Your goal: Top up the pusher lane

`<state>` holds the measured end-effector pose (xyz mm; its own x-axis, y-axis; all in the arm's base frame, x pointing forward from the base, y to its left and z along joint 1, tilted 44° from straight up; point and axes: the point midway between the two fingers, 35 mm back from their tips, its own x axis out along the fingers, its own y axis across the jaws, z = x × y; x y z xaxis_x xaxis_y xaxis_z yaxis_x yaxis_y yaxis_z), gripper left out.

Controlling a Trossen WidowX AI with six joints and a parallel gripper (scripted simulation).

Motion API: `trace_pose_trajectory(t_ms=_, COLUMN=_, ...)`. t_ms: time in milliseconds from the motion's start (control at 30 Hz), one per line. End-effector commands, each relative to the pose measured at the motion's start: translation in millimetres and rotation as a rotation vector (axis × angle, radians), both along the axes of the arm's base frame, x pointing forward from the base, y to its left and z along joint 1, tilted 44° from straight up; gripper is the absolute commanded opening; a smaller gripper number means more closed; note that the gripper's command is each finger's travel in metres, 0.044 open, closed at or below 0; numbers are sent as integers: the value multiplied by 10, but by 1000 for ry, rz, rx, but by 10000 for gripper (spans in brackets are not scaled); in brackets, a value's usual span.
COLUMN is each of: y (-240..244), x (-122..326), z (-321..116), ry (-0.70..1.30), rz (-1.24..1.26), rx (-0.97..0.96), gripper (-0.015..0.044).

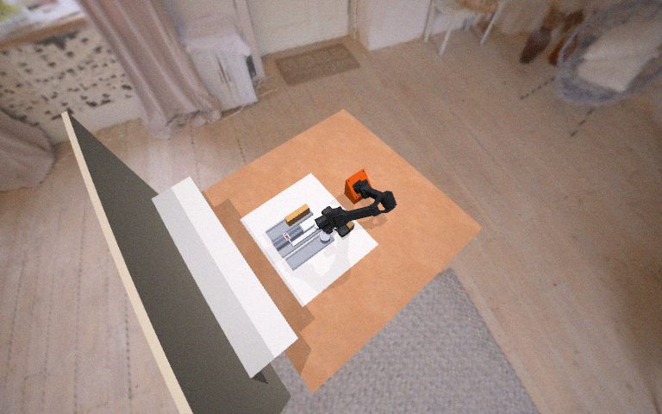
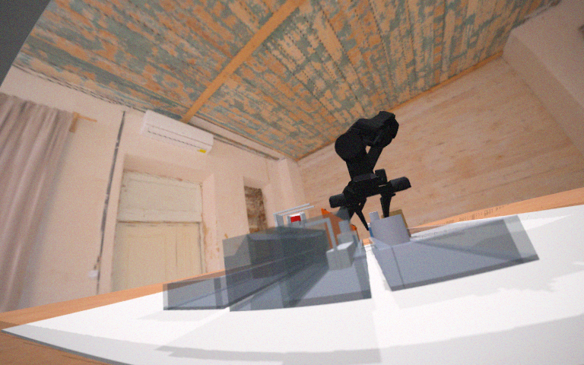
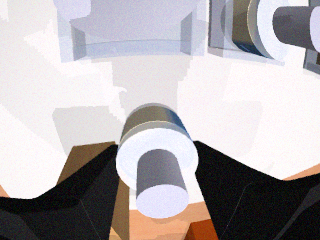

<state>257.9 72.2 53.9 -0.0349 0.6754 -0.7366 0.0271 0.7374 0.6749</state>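
Note:
My gripper (image 3: 155, 149) (image 2: 377, 222) is shut on a loose jar (image 3: 154, 116), one finger on each side, just below its white lid. The jar has a brown and blue band and a grey knob. It is upright just in front of the wide lane; whether its base touches the board cannot be told. A like jar (image 3: 244, 22) with the same lid and knob is at the front of the sprung lane (image 1: 279, 242) (image 2: 267, 262), at the upper right in the wrist view. The arm hides both jars in the top view. The pusher plate is not clearly visible.
A wide lane (image 1: 304, 257) (image 2: 464, 253) holds a wide pale round jar (image 1: 325, 237) (image 2: 389, 230). A wooden block (image 3: 75, 162) is close to my left finger in the wrist view. A longer wooden block (image 1: 297, 215) lies beside the lanes. The orange arm base (image 1: 354, 190) is behind.

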Motion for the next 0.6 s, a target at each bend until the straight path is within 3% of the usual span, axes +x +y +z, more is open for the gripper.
trace_pose_trajectory(t_ms=0, y=-133, x=78, z=137, ry=-19, rz=-15, rx=1, gripper=0)
trace_pose_trajectory(t_ms=367, y=-544, x=181, z=689, ry=-84, rz=-61, rx=19, gripper=0)
trace_pose_trajectory(t_ms=567, y=-583, x=191, z=672, ry=-87, rz=-65, rx=19, gripper=0)
